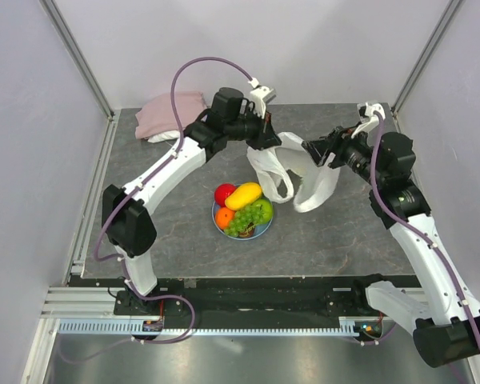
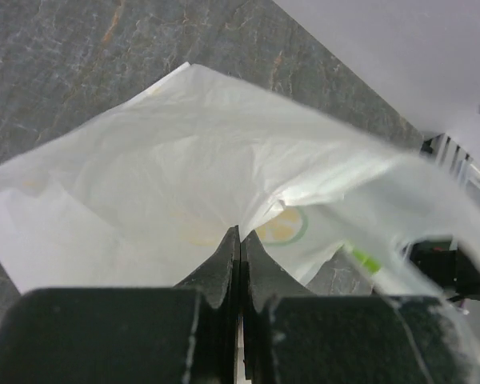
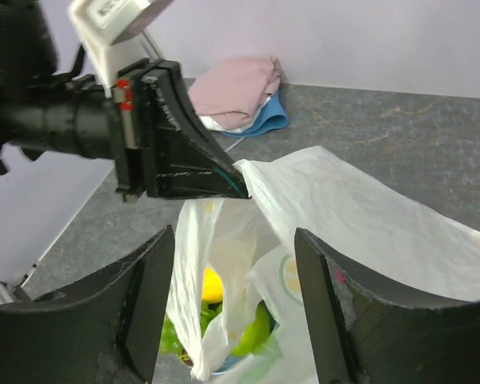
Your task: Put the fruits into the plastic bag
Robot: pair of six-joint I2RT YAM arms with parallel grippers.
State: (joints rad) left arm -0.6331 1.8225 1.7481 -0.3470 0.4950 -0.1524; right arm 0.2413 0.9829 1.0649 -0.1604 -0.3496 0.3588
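Note:
The white plastic bag [image 1: 298, 172] with orange-slice print hangs lifted above the grey table at the centre back. My left gripper [image 1: 272, 145] is shut on the bag's upper edge; its jaws meet on the film in the left wrist view [image 2: 240, 238], and it shows in the right wrist view [image 3: 184, 152]. My right gripper [image 1: 311, 151] is open, its fingers spread either side of the hanging bag [image 3: 320, 216]. The fruits lie on a light-blue plate [image 1: 261, 232]: red apple [image 1: 224, 193], yellow mango [image 1: 244, 196], orange [image 1: 224, 217], green apple [image 1: 261, 210], green grapes [image 1: 240, 226].
A folded pink cloth [image 1: 170, 114] lies at the back left, on something blue [image 3: 270, 123]. White walls and metal rails enclose the table on three sides.

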